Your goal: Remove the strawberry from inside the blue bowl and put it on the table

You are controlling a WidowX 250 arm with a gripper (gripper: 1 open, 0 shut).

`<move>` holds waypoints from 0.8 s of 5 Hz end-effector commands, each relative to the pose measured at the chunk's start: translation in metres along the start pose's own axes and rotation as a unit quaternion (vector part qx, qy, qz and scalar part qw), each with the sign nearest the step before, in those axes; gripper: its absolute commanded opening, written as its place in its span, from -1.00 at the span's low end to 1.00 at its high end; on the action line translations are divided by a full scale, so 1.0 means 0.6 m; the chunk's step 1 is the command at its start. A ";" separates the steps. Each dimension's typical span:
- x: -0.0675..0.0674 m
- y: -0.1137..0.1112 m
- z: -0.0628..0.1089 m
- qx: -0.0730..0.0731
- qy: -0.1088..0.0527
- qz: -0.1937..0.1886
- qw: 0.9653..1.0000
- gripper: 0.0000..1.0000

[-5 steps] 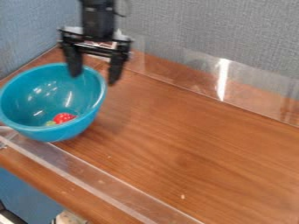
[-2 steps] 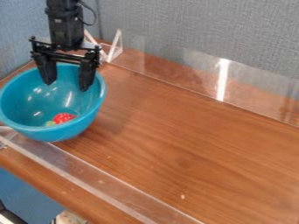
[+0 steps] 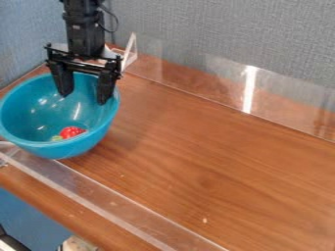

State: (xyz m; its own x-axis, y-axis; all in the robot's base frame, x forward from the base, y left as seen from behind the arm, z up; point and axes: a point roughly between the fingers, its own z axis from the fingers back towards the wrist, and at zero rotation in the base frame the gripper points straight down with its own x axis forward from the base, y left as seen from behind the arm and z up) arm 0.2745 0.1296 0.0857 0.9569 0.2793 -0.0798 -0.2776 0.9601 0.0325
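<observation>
Camera view: black claw [image 3: 84, 86] hangs open over glossy, round blue bowl [image 3: 29, 116].

Looks like a lab or test corner: a black robot arm [image 3: 85, 29] is hanging over a blue bowl [image 3: 59, 118]. Around the bowl, a wood-grain tabletop [image 3: 216, 157] is extending; behind it, textured grey wall panels [image 3: 236, 34] are standing.

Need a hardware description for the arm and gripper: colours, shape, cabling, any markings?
The visible arm section is black and blocky. A thin dark cable loops out beside it. The gripper is also black: a wide crosspiece carrying two chunky fingers. No markings are legible at this resolution.
</observation>
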 end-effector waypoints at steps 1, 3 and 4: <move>0.021 -0.010 0.022 0.006 -0.033 0.007 0.999 1.00; 0.032 0.013 -0.007 0.014 -0.034 -0.033 0.999 1.00; 0.016 0.008 -0.011 0.019 -0.032 -0.033 0.999 1.00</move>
State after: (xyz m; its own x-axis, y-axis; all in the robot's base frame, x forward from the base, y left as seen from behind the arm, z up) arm 0.2771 0.1347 0.0568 0.9733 0.2116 -0.0892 -0.2076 0.9768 0.0515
